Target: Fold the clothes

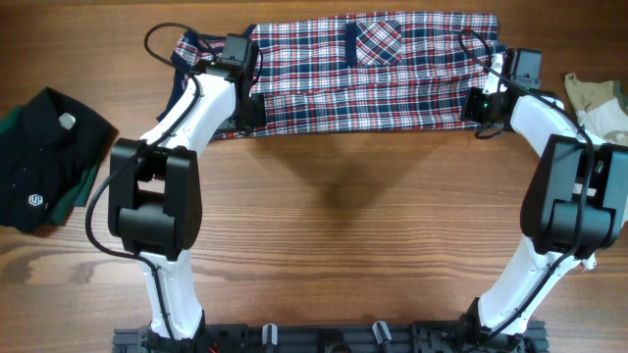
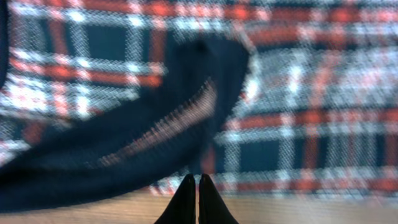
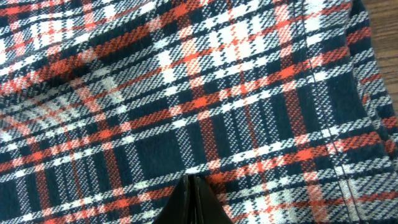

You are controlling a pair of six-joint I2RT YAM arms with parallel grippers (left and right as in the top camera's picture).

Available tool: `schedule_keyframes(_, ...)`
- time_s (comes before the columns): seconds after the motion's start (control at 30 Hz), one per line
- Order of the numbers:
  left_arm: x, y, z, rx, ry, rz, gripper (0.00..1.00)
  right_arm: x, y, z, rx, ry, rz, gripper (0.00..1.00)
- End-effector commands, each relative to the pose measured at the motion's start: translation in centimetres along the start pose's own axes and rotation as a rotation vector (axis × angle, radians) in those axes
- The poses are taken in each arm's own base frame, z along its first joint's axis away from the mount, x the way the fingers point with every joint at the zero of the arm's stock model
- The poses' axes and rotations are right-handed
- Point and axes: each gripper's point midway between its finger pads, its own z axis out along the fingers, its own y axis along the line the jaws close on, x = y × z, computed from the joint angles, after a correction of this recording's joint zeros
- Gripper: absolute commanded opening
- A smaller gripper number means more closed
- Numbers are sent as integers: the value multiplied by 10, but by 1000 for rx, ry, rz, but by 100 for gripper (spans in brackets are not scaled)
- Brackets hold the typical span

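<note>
A red, white and navy plaid shirt (image 1: 373, 69) lies spread in a wide band across the back of the table, with a chest pocket (image 1: 378, 41) facing up. My left gripper (image 1: 247, 110) is at the shirt's front left edge. In the left wrist view its fingers (image 2: 198, 177) are pressed together at the hem, with a dark navy fold of the shirt (image 2: 124, 143) just above. My right gripper (image 1: 479, 106) is at the front right edge. Its fingers (image 3: 194, 179) are pressed together on the plaid cloth (image 3: 205, 93).
A folded black garment (image 1: 44, 157) over a green one lies at the left edge of the table. A beige cloth (image 1: 601, 98) lies at the right edge. Bare wooden tabletop (image 1: 343, 226) stretches in front of the shirt.
</note>
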Motion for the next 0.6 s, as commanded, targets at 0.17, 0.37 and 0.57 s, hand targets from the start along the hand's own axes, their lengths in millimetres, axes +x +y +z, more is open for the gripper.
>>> schedule_keyframes(0.17,-36,63,25,-100,-99,-107,14,35,-28,24,123,110,-13,5)
schedule_keyframes(0.37,-48,90,36,-110,-131,-171,19,38,-28,23,123,122,-12,4)
schedule_keyframes(0.57,-56,113,31,-111,-157,-226,27,51,-44,19,217,172,20,10)
